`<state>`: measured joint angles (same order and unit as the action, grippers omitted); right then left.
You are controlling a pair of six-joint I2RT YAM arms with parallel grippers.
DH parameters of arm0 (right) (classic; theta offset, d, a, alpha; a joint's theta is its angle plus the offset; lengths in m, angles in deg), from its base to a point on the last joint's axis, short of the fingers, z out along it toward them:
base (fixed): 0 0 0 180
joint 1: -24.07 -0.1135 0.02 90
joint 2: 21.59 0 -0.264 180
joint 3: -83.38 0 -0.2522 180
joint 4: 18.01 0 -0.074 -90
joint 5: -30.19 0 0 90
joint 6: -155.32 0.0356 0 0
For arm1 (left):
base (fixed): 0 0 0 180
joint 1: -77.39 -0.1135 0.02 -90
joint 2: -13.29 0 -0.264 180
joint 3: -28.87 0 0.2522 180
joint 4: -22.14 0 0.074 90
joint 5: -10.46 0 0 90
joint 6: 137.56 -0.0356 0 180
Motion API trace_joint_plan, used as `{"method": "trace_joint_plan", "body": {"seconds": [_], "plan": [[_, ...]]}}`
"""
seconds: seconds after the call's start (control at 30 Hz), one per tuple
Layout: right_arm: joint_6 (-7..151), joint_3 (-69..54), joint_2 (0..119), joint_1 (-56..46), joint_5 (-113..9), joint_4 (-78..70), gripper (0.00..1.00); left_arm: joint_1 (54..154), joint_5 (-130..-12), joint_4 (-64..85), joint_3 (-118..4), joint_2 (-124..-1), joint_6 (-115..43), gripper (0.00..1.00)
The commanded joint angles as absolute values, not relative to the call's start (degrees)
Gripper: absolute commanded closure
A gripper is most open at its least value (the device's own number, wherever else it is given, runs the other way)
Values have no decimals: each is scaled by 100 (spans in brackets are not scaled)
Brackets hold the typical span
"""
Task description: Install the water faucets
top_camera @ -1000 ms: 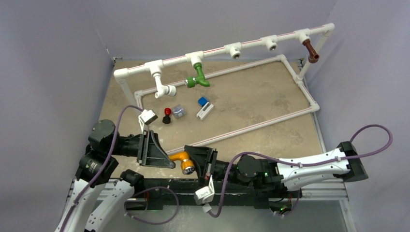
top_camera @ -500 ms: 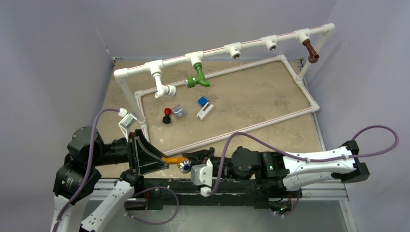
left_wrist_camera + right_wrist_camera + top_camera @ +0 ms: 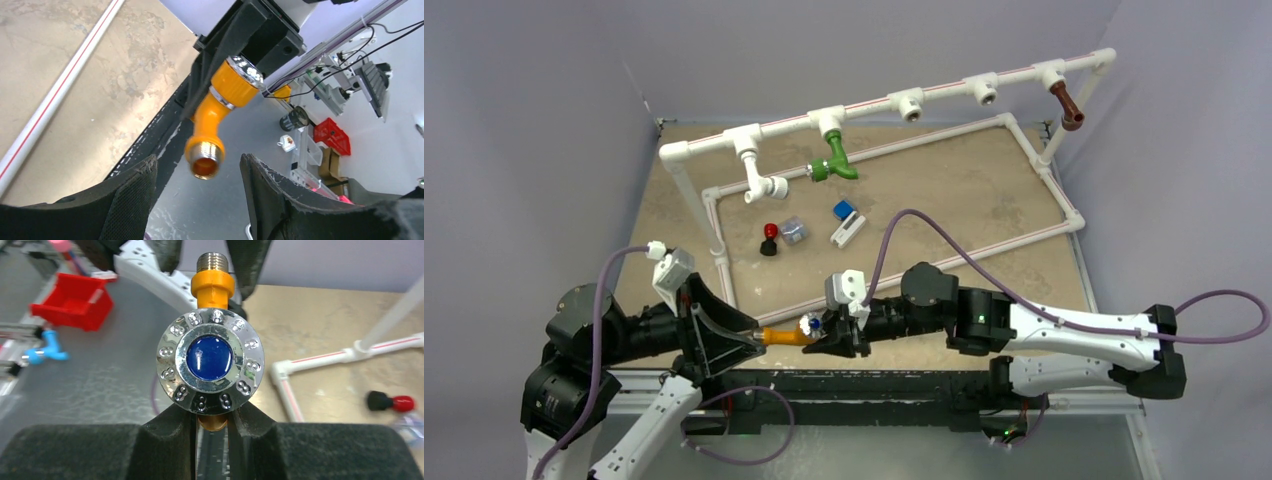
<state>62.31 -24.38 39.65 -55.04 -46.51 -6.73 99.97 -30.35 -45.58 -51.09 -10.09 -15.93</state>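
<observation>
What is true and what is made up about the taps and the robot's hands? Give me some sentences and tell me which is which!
1. The right gripper is pinching the orange faucet. True.
2. The left gripper is squeezed shut on the orange faucet. False: its fingers stand apart, one on each side of the threaded end.
3. The green faucet lies loose on the table. False: it is plugged into a socket on the white pipe.
4. The brown faucet hangs near the right end of the white pipe. True.
5. The orange faucet's silver cap has a blue middle. True.
</observation>
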Motion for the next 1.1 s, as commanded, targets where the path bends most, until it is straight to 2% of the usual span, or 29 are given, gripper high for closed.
{"method": "trace_joint_plan", "body": {"seconds": [0.0, 0.27, 0.83, 1.07], "plan": [[7567, -2246, 4096, -5453, -3702, -962, 100, 10015, -3194, -4577, -5233, -973, -2006, 39], [8111, -1635, 4538, -5340, -3550, -617, 100, 10015, -2838, -4657, -5160, -1106, -2145, 39], [8165, -832, 4990, -5064, -3175, 540, 100, 10122, -2536, -4782, -4853, -1083, -2223, 43], [8128, -659, 5126, -5057, -3153, 759, 100, 10197, -2505, -4796, -4777, -1143, -2234, 51]]}}
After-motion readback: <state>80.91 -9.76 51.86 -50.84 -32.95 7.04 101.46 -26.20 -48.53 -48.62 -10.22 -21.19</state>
